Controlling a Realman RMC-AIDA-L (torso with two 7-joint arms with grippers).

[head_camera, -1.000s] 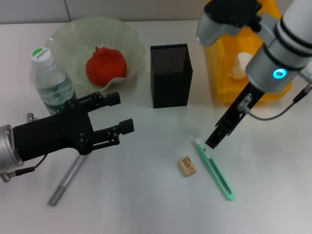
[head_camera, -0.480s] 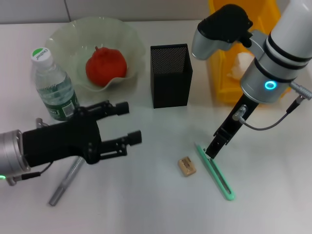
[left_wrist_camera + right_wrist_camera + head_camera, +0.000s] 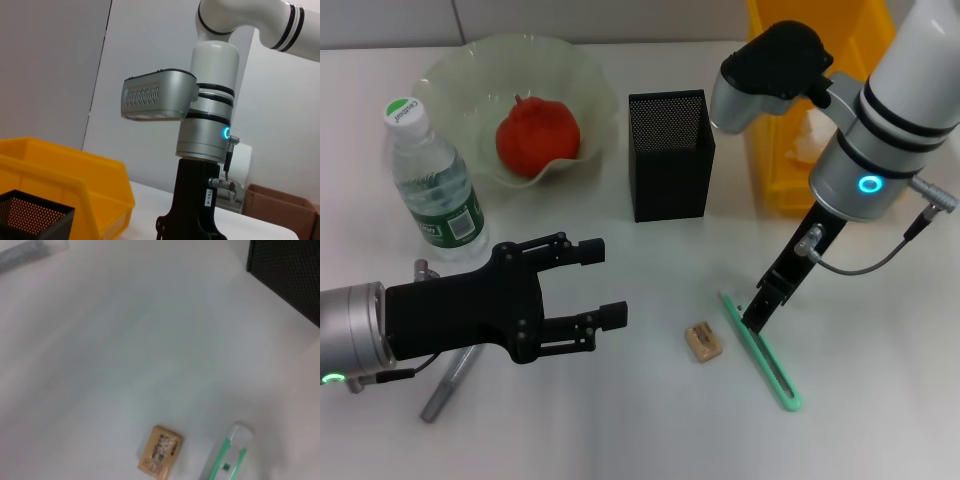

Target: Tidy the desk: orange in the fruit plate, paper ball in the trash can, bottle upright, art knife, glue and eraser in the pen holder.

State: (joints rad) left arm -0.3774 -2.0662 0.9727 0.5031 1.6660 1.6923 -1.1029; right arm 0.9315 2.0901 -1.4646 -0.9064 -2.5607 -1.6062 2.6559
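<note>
Head view: right gripper (image 3: 757, 318) poised over thin green-and-white plastic art knife (image 3: 761, 349), finger spread unclear.
Light, stiff, slippery handle; pinch mid-length. Black left gripper (image 3: 590, 282) hovers open, empty.

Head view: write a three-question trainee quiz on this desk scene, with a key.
1. True or false: the orange lies in the fruit plate.
2. Which item is the right gripper directly above? A) the eraser B) the green art knife C) the pen holder
3. Fill in: the bottle stands ____ beside the fruit plate.

Key: 1 true. 2 B; the gripper is at the knife's near-holder end, while the left gripper, fingers spread, hovers near the bottle. 3 upright.
</note>
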